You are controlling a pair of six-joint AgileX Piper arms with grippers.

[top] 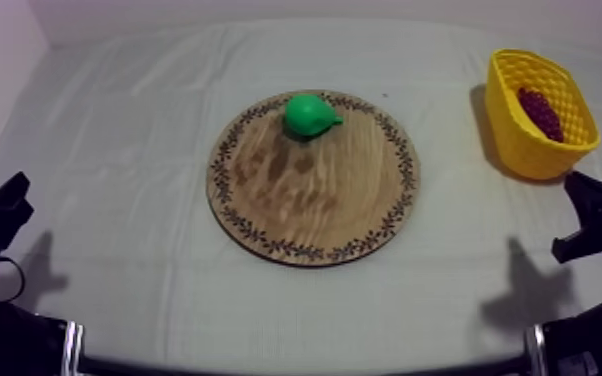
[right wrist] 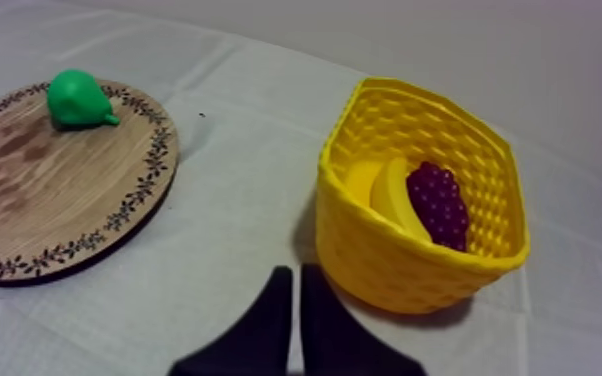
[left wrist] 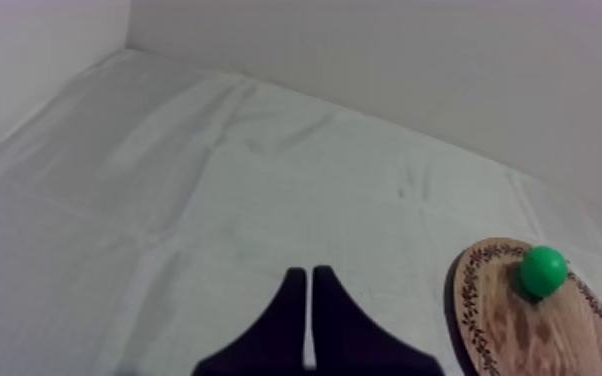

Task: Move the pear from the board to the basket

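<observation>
Fingers: both pairs clenched on nothing. My left gripper sits low over bare cloth, my right gripper just short of the yellow basket.
Tabletop: grey-white cloth, creased.
Wooden board: mid-table, patterned rim.
Basket load: grapes and a banana already inside.
Pear: lying near the board's far rim, narrow end toward the basket side.
Handling: I'd guess light, stiff, smooth plastic, apt to roll. I'd pinch across the fat belly.
Writing: none to read.
</observation>
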